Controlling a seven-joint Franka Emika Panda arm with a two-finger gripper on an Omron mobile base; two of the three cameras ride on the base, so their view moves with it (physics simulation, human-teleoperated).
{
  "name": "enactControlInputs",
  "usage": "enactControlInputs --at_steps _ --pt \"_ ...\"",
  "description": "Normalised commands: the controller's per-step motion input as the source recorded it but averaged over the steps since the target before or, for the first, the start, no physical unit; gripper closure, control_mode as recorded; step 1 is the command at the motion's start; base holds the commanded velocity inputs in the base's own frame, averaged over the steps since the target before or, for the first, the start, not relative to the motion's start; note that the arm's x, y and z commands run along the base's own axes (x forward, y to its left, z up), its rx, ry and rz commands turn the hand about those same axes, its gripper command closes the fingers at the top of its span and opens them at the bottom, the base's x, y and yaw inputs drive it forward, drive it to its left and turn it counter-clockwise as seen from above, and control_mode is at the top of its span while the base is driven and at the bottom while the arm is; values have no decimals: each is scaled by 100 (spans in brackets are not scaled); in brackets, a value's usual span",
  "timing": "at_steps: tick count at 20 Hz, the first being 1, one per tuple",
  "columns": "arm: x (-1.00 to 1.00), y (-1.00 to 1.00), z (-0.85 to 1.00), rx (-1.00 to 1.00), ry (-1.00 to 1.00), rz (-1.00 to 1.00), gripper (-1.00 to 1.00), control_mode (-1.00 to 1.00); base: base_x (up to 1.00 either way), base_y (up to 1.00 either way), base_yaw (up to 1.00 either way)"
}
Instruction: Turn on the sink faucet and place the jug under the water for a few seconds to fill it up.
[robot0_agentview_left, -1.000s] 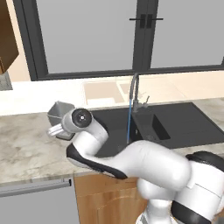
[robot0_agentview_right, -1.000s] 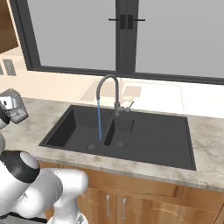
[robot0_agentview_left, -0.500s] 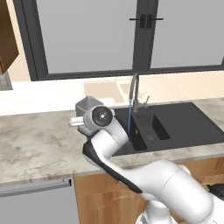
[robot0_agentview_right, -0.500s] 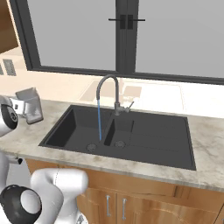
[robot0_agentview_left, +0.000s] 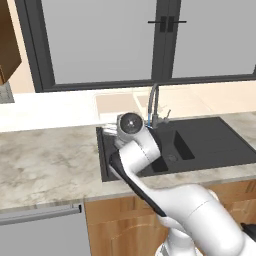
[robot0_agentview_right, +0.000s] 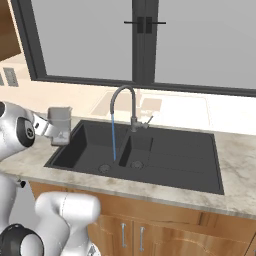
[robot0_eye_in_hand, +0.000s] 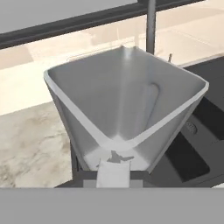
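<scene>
Over the sink's (robot0_agentview_right: 170, 165) left rim, at nine o'clock from the water (robot0_agentview_right: 114, 137), you carry the jug (robot0_agentview_right: 60, 125) mouth-up so it can catch the stream. The gripper (robot0_agentview_right: 48, 129) appears clamped on its near wall. Count one jug, one sink faucet (robot0_agentview_right: 127, 102) running one blue thread, and two compartments, each with a round drain; the stream falls into the left one.

counter (robot0_agentview_left: 50, 160): marbled | window (robot0_agentview_right: 145, 40): dark-framed | cabinets (robot0_agentview_right: 150, 230): wooden
</scene>
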Motion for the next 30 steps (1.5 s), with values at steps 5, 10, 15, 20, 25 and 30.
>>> enactControlInputs --at_steps 5,10,15,20,25,30 --pt "21 -48 -11 2 10 -18 100 -100 0 0 0" --pt "20 -17 -23 0 5 -8 100 -100 0 0 0" --pt "11 -18 -17 0 3 -5 100 -100 0 0 0" --pt "6 -16 -24 0 2 -4 100 -100 0 0 0" --pt "5 -12 -23 0 1 -3 100 -100 0 0 0" --pt "17 -2 -15 0 1 -5 100 -100 0 0 0"
